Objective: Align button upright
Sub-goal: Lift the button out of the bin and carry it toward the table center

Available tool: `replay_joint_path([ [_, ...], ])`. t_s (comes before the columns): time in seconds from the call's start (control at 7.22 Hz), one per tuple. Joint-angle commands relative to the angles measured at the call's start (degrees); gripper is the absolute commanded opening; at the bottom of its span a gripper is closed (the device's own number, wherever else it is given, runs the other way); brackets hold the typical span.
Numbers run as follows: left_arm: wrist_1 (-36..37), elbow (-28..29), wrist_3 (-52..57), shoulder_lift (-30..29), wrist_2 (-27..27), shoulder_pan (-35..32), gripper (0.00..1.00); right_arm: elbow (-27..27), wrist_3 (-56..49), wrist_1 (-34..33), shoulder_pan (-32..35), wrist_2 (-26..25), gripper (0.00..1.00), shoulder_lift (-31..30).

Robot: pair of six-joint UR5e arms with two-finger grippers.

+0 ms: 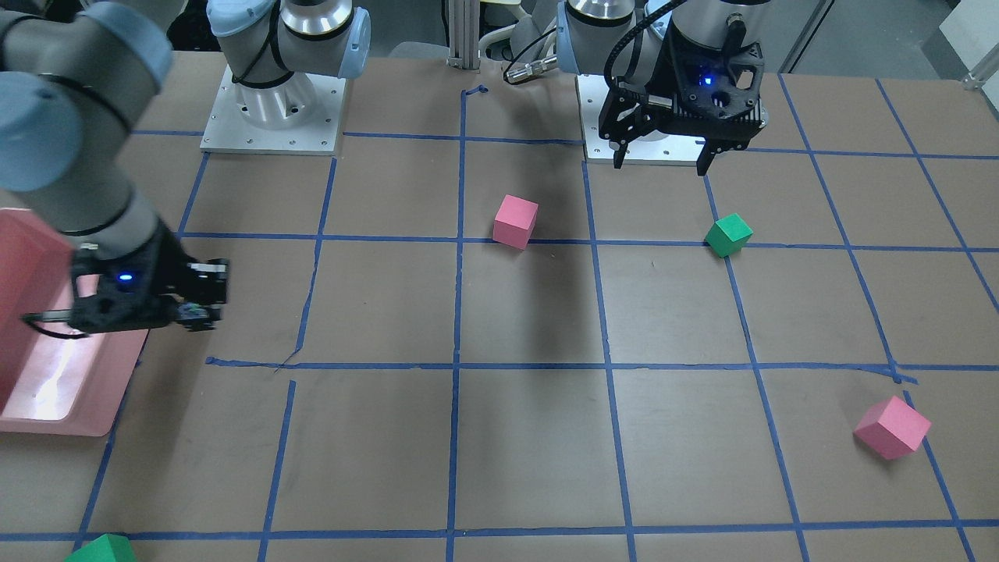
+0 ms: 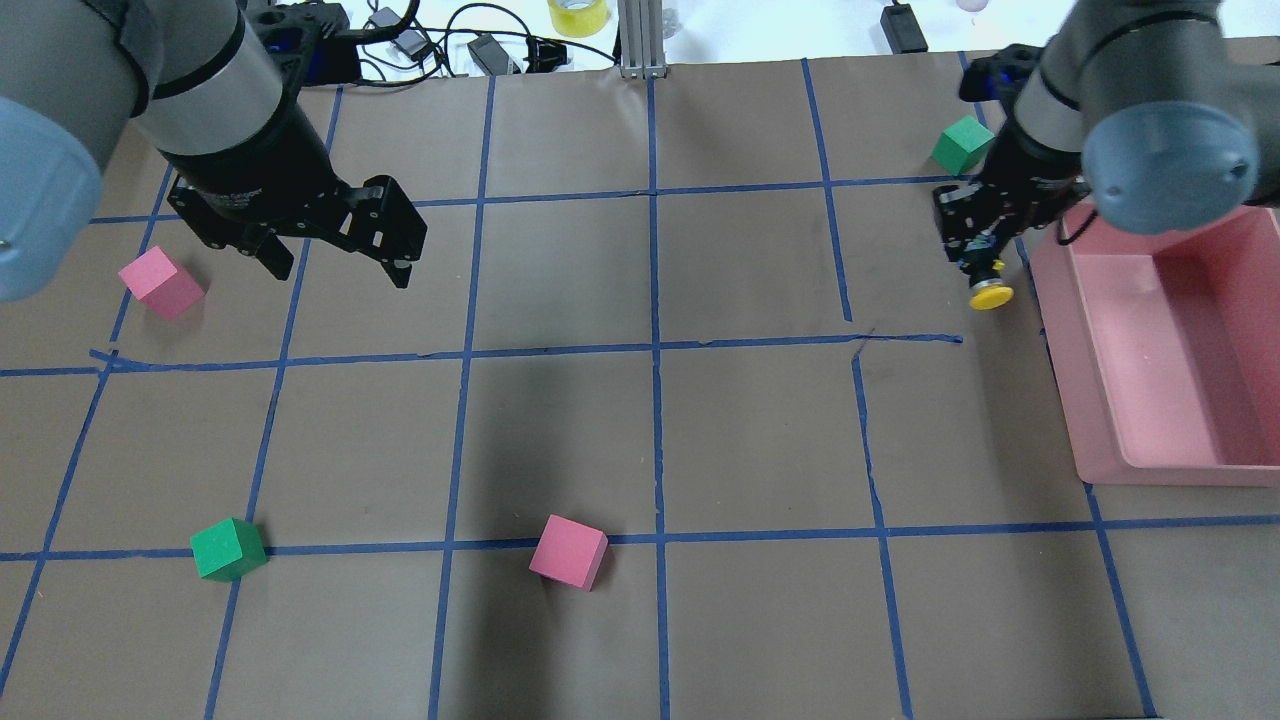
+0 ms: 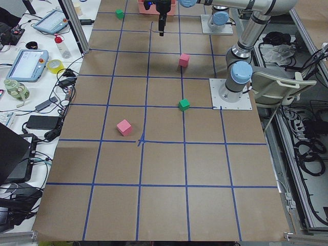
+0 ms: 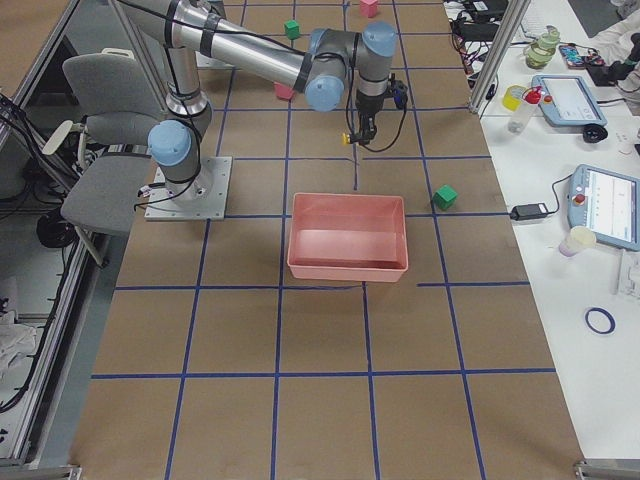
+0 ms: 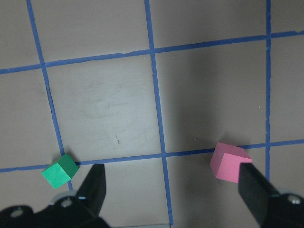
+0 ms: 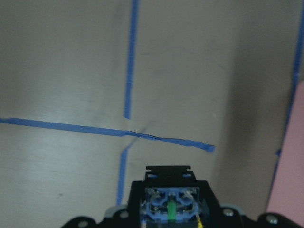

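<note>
The button (image 2: pixel 989 290) has a round yellow cap and is clamped in my right gripper (image 2: pixel 982 268), held just left of the pink tray (image 2: pixel 1065 350). The cap points away from the fingers. In the right wrist view its whitish-blue base block (image 6: pixel 171 209) faces the camera between the jaws. In the front view the right gripper (image 1: pixel 199 314) hangs beside the tray (image 1: pixel 47 406), and the yellow cap does not show there. My left gripper (image 2: pixel 342 272) is open and empty above the table, also seen in the front view (image 1: pixel 662 164).
A pink cube (image 2: pixel 160 283) lies left of the left gripper. A green cube (image 2: pixel 228 548) and a second pink cube (image 2: pixel 568 552) lie near my side. Another green cube (image 2: pixel 963 144) sits beyond the right gripper. Blue tape lines grid the brown table.
</note>
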Motion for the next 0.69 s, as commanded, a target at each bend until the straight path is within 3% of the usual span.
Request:
replay_joint_path([
  [0.0,0.0,0.0,0.0,0.0,0.0,0.0,1.00,-0.3,10.2,-5.2,13.2,0.2,0.00,4.0],
  [0.28,0.5,0.8,-0.4,-0.1,0.3,-0.2,1.00,-0.3,22.1,-10.7,19.6,0.3,0.00,8.2],
  [0.55,1.9,0.6,-0.4,-1.1,4.3,-0.1,1.00,-0.5,32.1,-14.9,26.0,0.2,0.00,12.6],
])
